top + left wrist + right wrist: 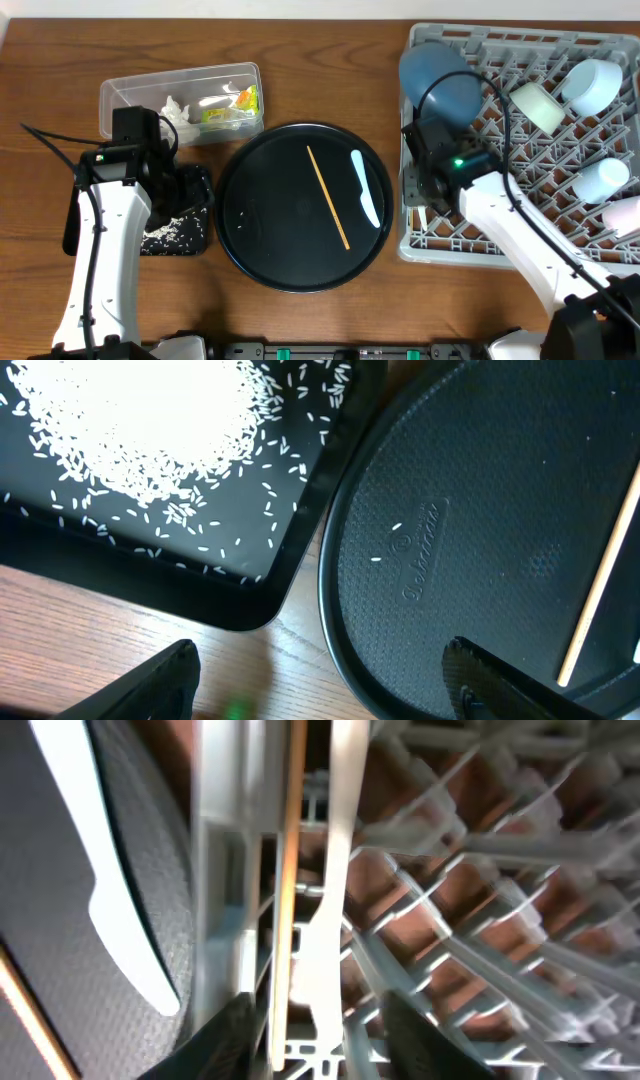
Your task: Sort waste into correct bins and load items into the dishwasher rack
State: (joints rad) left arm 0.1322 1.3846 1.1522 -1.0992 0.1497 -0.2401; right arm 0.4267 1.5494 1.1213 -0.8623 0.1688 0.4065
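Observation:
My left gripper (185, 190) (325, 682) is open and empty, low over the gap between the shallow black tray (190, 245) (250, 600) and the round tray. Loose rice (165, 233) (150, 420) lies in the black tray. The clear tub (130, 92) holds tissue scraps (180, 110) and the yellow-green wrapper (232, 105). My right gripper (420, 195) (328, 1035) is open at the left edge of the grey rack (520, 36) (480, 850). An orange chopstick (288, 900) and a white utensil (335, 900) lie in the rack between its fingers.
The round black tray (260, 220) (480, 510) holds one orange chopstick (328, 197) (600, 590), one white utensil (367, 188) (110, 870) and two stray rice grains (397, 527). The rack holds the dark blue plate (440, 75), a white cup (537, 103) and light blue cups (592, 85).

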